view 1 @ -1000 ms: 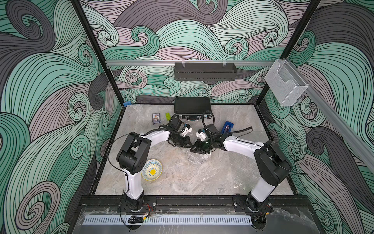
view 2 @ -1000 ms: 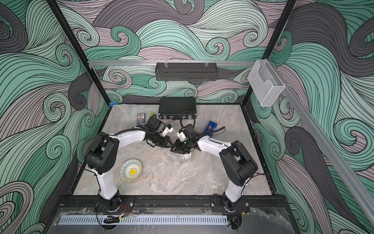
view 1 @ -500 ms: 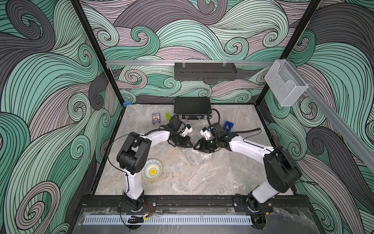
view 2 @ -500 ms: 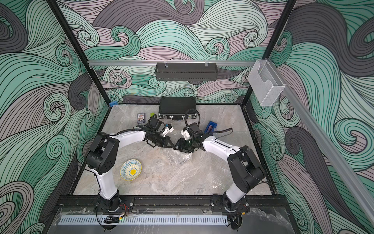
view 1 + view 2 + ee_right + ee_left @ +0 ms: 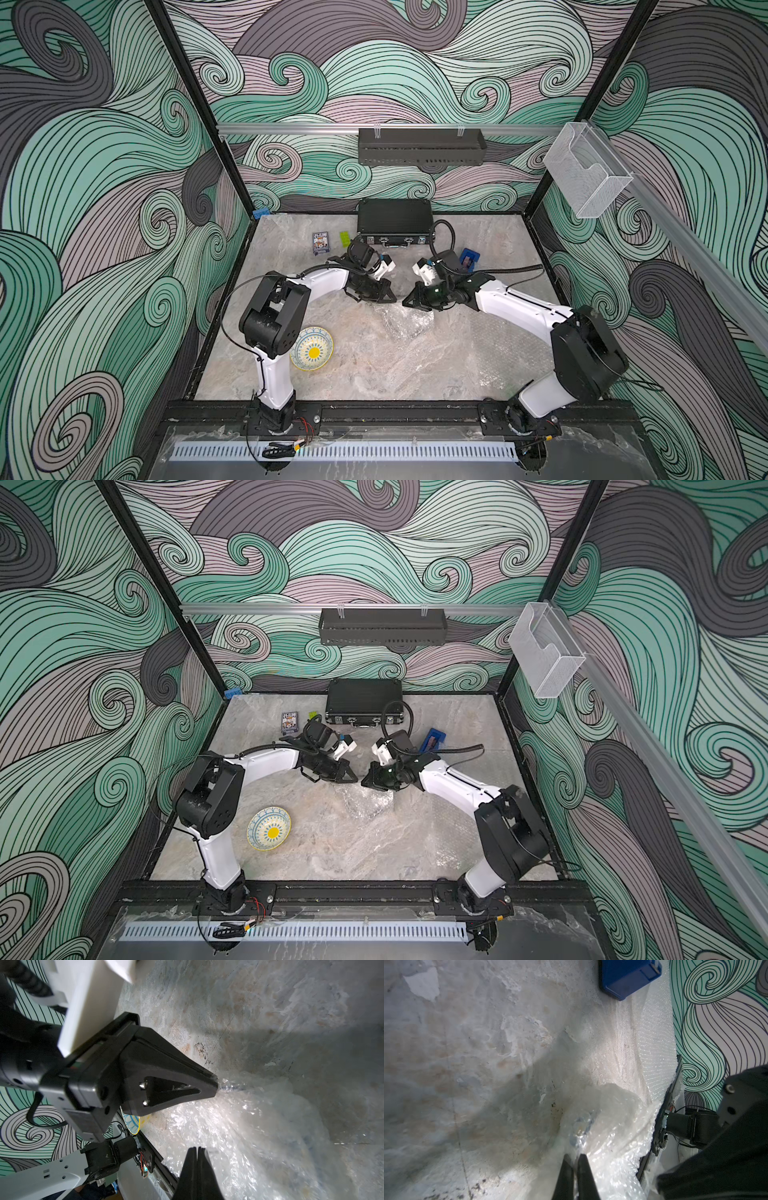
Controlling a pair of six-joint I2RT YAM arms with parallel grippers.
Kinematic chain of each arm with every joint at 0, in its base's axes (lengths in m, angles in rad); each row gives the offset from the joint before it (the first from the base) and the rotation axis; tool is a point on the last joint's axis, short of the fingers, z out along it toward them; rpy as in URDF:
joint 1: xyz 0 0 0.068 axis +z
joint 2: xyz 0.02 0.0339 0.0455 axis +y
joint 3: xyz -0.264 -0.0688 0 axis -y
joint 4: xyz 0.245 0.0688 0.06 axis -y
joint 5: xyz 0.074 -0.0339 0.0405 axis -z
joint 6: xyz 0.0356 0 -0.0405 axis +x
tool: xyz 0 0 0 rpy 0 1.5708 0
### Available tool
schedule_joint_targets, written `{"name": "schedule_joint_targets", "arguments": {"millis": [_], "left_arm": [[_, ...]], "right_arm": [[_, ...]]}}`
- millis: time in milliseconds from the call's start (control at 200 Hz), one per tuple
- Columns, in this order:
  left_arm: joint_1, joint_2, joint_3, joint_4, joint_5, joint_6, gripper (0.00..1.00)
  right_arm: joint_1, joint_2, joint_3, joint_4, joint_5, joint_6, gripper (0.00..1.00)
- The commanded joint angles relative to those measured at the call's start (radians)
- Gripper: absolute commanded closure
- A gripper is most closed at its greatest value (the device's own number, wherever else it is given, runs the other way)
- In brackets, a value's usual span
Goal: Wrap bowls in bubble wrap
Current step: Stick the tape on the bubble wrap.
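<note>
A crumpled bundle of bubble wrap (image 5: pixel 409 326) (image 5: pixel 368 804) lies mid-table. Something bluish shows faintly through it in the left wrist view (image 5: pixel 583 1124). My left gripper (image 5: pixel 392 300) (image 5: pixel 574 1156) is shut on the bundle's far edge, and film shows between its fingertips. Facing it tip to tip, my right gripper (image 5: pixel 405 304) (image 5: pixel 197 1149) is shut empty just above the wrap. The left gripper (image 5: pixel 216 1084) also shows pinching wrap in the right wrist view. A cream bowl (image 5: pixel 312 348) (image 5: pixel 269 828) with a yellow centre sits bare by the left arm's base.
A flat bubble wrap sheet (image 5: pixel 490 345) (image 5: pixel 656 1043) covers the table's right side. At the back stand a black case (image 5: pixel 395 220), a card deck (image 5: pixel 320 243), a green block (image 5: pixel 344 237) and a blue tray (image 5: pixel 468 259) (image 5: pixel 627 978).
The right arm's elbow has swung outward to the right while its gripper stayed at the bundle; its jaws opened, then closed. The left arm has not moved.
</note>
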Motion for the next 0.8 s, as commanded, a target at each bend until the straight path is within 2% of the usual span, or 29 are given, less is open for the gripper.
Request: {"name": "schedule_joint_targets", "arguments": {"millis": [0,295,545,735,796], "left_arm": [[-0.002,-0.031,-0.001,-0.001,0.027,-0.008,1.0],[-0.003,-0.036,-0.007,0.001,0.029,-0.004,1.0],[-0.002,-0.045,-0.022,0.011,0.038,-0.013,1.0],[-0.002,-0.059,-0.018,0.006,0.007,-0.034,1.0],[0.001,-0.066,-0.007,-0.013,-0.032,-0.053,0.89]], "right_arm": [[0.024,0.076,0.025,0.053,-0.032,0.018,0.99],[0.041,0.209,0.048,0.046,0.082,0.014,1.0],[0.041,0.199,0.048,0.02,0.149,-0.007,1.0],[0.041,0.196,0.039,0.03,0.125,-0.007,1.0],[0.041,0.191,0.034,0.03,0.127,-0.009,1.0]]}}
